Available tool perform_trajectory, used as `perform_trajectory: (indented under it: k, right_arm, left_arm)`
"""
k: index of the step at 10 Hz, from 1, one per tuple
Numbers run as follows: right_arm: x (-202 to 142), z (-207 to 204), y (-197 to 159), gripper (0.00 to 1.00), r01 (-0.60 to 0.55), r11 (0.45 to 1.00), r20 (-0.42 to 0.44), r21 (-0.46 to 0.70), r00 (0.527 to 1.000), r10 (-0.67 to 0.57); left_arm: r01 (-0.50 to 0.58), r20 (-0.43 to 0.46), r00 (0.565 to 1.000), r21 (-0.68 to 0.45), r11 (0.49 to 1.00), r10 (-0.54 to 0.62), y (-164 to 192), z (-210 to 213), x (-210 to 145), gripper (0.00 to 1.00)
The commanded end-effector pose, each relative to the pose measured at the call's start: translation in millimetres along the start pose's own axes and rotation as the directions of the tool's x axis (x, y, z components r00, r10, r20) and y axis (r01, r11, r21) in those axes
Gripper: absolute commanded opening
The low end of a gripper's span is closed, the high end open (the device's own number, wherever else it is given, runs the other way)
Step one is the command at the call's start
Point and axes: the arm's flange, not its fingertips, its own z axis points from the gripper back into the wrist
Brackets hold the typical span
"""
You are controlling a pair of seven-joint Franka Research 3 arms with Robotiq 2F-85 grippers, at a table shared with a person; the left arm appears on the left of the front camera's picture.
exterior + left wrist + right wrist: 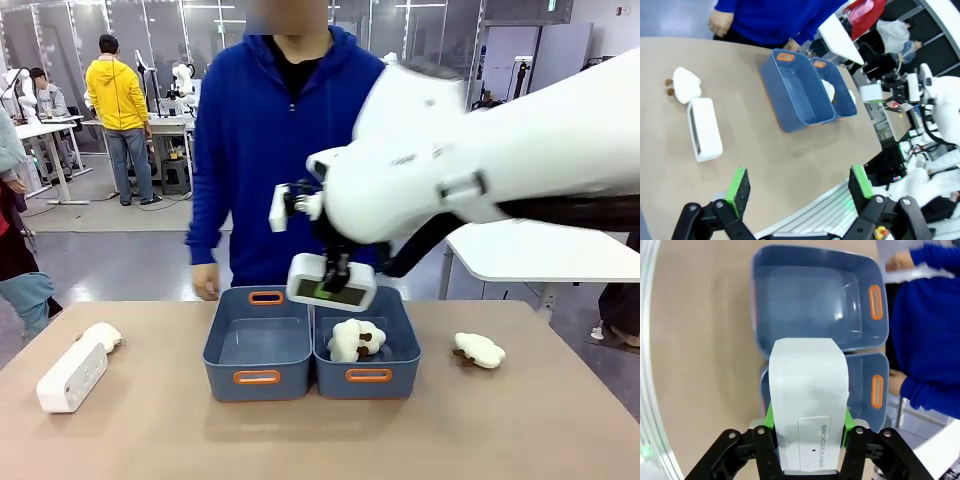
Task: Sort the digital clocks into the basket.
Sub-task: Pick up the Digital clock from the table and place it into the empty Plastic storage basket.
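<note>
Snugly within right pincer (807, 418): digital clock (809, 385)

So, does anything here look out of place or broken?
Nothing broken or spilled. One digital clock lies at a slant on the table beside a plush toy; the right gripper holds the other clock.

We find the left basket (225, 380) free inside; a plush (355, 340) fills part of the right basket (400, 378). The right gripper (335, 285) and its clock (358, 294) hang over their far rims, the person (265, 150) close behind. The near tabletop (320, 440) lies open in front.
</note>
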Motion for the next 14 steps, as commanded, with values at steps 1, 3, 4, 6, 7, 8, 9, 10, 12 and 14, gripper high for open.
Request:
perform_trajectory:
  k: [1, 3, 4, 6, 7, 8, 9, 10, 12, 14]
  right_arm:
    - [43.0, -26.6, -10.1, 0.44, 0.011, 0.998, -0.066, -0.066, 0.998, -0.015]
    - [71.3, -66.3, -11.8, 0.44, 0.026, 0.998, -0.085, -0.054, 0.996, -0.03]
    - [78.7, -85.8, -11.8, 0.44, 0.044, 0.997, -0.079, -0.066, 0.996, -0.049]
    - [91.9, -115.6, -2.4, 0.44, 0.01, 0.999, -0.068, -0.045, 0.998, -0.013]
    - [94.2, -127.8, 2.9, 0.44, -0.002, 1.0, -0.071, -0.03, 0.997, 0.0]
    - [92.5, -141.2, 6.7, 0.44, 0.006, 1.0, -0.063, 0.016, 0.998, -0.005]
    - [86.7, -154.8, 10.6, 0.44, -0.017, 0.999, -0.077, 0.036, 0.997, 0.02]
    - [82.4, -163.4, 14.0, 0.44, -0.04, 0.998, -0.082, 0.052, 0.996, 0.044]
    - [77.8, -163.8, 16.2, 0.59, -0.016, 0.996, -0.072, 0.086, 0.997, 0.022]
    - [75.8, -157.6, 17.3, 0.74, -0.015, 0.997, -0.065, 0.081, 0.998, 0.02]
  left_arm:
    - [0.01, 0.006, 1.0, -0.021, 1.0, -0.01, -0.4, 0.6, 0.4, 1.0]
    - [0.01, 0.006, 1.0, -0.021, 1.0, -0.01, -0.4, 0.6, 0.4, 1.0]
    - [0.01, 0.006, 1.0, -0.021, 1.0, -0.01, -0.4, 0.6, 0.4, 1.0]
    - [0.01, 0.006, 1.0, -0.021, 1.0, -0.01, -0.4, 0.6, 0.4, 1.0]
    - [0.01, 0.006, 1.0, -0.021, 1.0, -0.01, -0.4, 0.6, 0.4, 1.0]
    - [0.01, 0.006, 1.0, -0.021, 1.0, -0.01, -0.4, 0.6, 0.4, 1.0]
    - [0.01, 0.006, 1.0, -0.021, 1.0, -0.01, -0.4, 0.6, 0.4, 1.0]
    - [0.01, 0.006, 1.0, -0.021, 1.0, -0.01, -0.4, 0.6, 0.4, 1.0]
    - [0.01, 0.006, 1.0, -0.021, 1.0, -0.01, -0.4, 0.6, 0.4, 1.0]
    - [0.01, 0.006, 1.0, -0.021, 1.0, -0.01, -0.4, 0.6, 0.4, 1.0]
